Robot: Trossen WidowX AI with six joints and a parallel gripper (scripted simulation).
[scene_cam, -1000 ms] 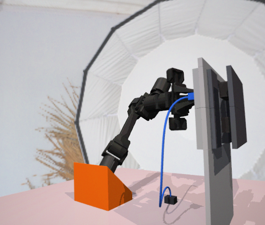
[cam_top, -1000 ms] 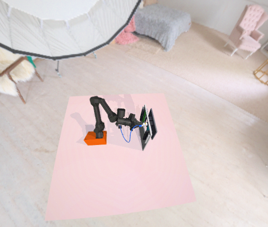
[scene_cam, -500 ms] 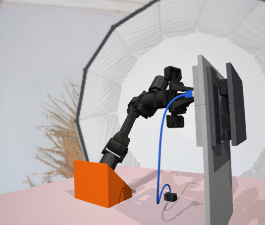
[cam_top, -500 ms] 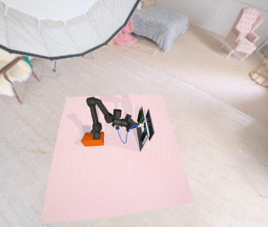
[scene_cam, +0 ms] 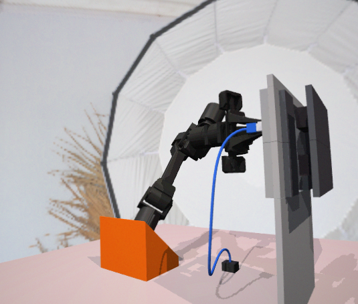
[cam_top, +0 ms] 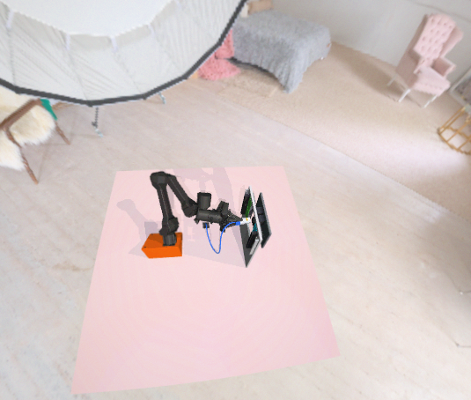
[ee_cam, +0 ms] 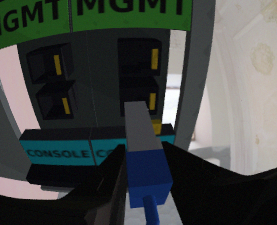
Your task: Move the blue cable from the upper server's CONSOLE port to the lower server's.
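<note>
My gripper [cam_top: 241,220] [scene_cam: 260,126] [ee_cam: 142,149] is shut on the blue plug [cam_top: 238,223] [scene_cam: 251,128] [ee_cam: 149,171]. The plug's pale front part shows between its blue body and the panel in the exterior view. In the wrist view it overlaps the lower socket of the right column, on the upper server [scene_cam: 263,110] [ee_cam: 105,74]. Whether its tip is fully clear of the port is hard to tell. The lower server [scene_cam: 269,174] is the left column in the wrist view, with its teal CONSOLE label [ee_cam: 58,153] uncovered. The plug covers part of the right CONSOLE label [ee_cam: 104,154].
The blue cable [cam_top: 217,252] [scene_cam: 213,187] hangs in a loop from the plug to a small black block [cam_top: 208,225] [scene_cam: 230,266]. A tall grey post [scene_cam: 292,254] carries the servers. A dark panel [cam_top: 265,220] [scene_cam: 321,144] stands behind them. Green MGMT labels [ee_cam: 133,19] top both columns.
</note>
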